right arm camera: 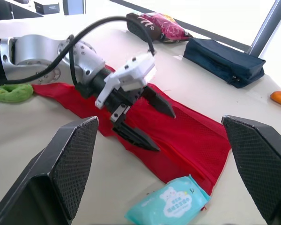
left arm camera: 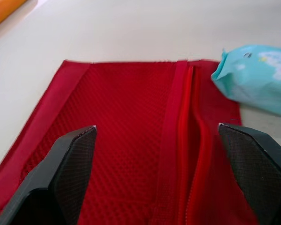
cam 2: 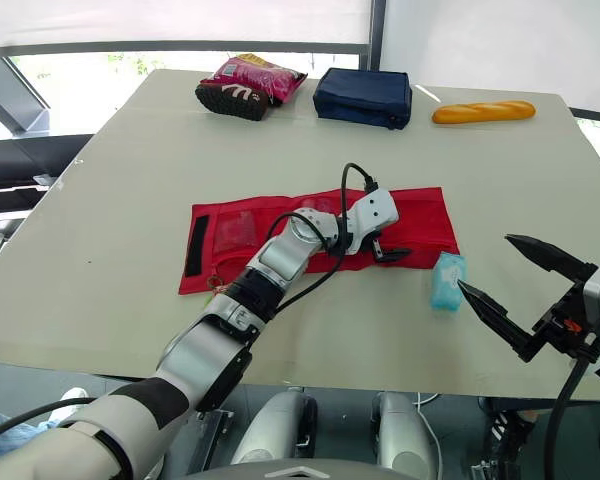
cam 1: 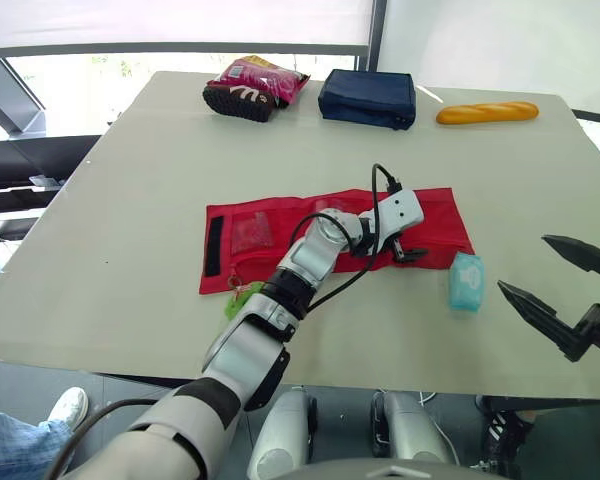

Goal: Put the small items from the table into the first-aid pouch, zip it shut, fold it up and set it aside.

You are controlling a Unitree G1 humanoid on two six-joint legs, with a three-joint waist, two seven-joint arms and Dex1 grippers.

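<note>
Item: red first-aid pouch [cam 1: 280, 215], laid open and flat on the worktop [cam 1: 130, 200]. The left pincer [right arm camera: 162, 130], fingers spread wide and holding nothing, was poised low over the pouch's right end beside the zip. A teal tissue pack [cam 1: 467, 281] lay just off the pouch's right edge, a green item [cam 1: 242, 298] lay at its near left corner, and the right pincer [cam 1: 521, 262], wide open and empty, hung beyond the pack. Step judged: loading, with both items outside the pouch; the next move calls for closing on the tissue pack and slipping it through the zip opening.

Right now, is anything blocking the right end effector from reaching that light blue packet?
Nothing visible does. The right end effector hangs open just beside the light blue packet, and only a small stretch of the table lies between them.
</note>
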